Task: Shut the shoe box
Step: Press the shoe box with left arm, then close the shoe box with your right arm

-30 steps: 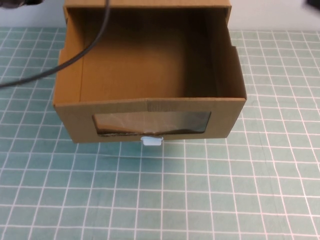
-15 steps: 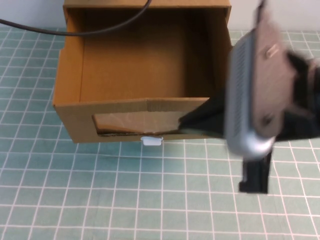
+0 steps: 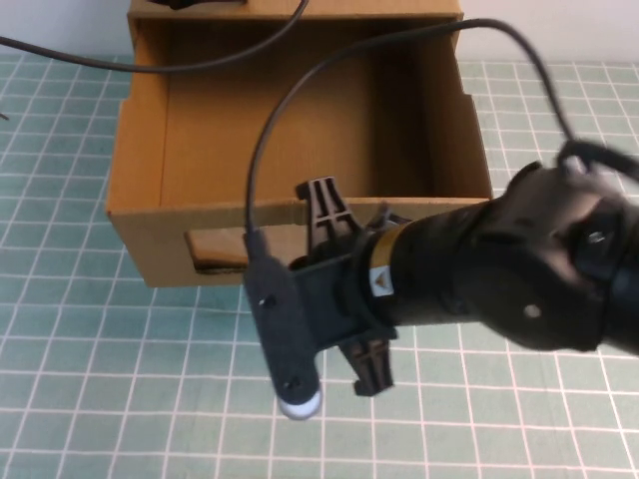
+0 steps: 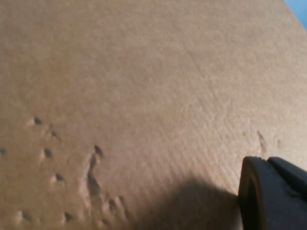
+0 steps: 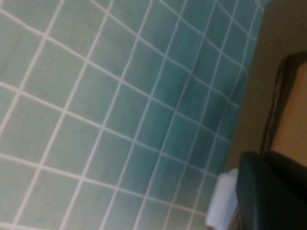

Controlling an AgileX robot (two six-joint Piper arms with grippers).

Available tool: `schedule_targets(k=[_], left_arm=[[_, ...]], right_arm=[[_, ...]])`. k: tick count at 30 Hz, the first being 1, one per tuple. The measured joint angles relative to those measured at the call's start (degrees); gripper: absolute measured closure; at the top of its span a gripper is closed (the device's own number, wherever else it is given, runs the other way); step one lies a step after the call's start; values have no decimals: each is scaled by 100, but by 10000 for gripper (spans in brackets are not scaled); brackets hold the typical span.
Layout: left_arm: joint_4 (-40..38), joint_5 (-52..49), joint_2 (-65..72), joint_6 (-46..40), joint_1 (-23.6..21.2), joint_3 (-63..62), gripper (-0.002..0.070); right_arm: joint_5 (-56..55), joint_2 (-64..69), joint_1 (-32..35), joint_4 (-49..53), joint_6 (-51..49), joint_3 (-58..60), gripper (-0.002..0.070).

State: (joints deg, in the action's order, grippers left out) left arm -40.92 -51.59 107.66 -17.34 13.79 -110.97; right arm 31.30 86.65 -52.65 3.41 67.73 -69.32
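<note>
Green gridded mat (image 3: 120, 399), brown cardboard drawer-style shoe box (image 3: 140, 180) standing open.
Your right gripper (image 3: 339, 289), fingers closed, faces its front; push it in next. Left gripper (image 4: 273, 191): grip unclear.

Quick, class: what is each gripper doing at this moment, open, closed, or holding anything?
Left gripper: pressed close to brown cardboard, state cannot be told.
Right gripper: closed, holding nothing, in front of the brown cardboard drawer-style shoe box.

High view downward — left wrist view close on shoe box (image 3: 300, 130), right mostly on mat.
</note>
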Motion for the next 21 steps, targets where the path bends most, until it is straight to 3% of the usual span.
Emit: schedule_targets(k=[11, 21], left_arm=[[85, 0, 0, 0, -22, -15, 678], [88, -8, 0, 0, -79, -14, 678]], right_arm=[[-2235, 181, -618, 995, -24, 1086, 690], [-3130, 442, -229, 693, -15, 1335, 690]])
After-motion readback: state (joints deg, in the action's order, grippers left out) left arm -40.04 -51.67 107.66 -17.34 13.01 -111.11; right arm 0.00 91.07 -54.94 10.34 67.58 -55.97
